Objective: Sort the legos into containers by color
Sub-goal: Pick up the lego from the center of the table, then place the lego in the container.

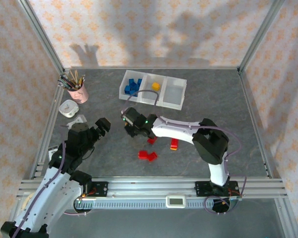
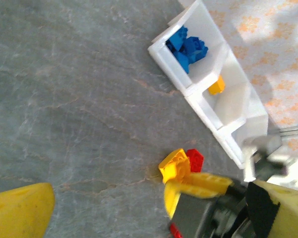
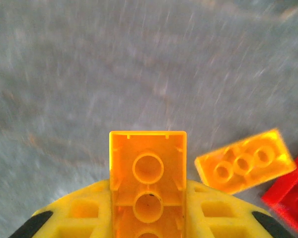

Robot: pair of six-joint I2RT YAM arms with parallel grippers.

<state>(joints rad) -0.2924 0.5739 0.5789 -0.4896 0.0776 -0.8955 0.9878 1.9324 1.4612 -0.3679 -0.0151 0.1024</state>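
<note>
Inside right claw point(image 3: 148, 210) | yellow-orange brick point(image 3: 148, 163) gripped tight, near end cut off by frame | left claw point(image 1: 103, 125) spread open

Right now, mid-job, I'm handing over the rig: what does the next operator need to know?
Left gripper: jaws open, empty, above the table.
Right gripper: shut on a yellow-orange brick, close over the table.
Done: blue bricks in the tray's left bin, one yellow brick in the middle; right bin looks empty.
Left: bin the held brick, then the second yellow-orange brick beside it and the red bricks on the table.
</note>
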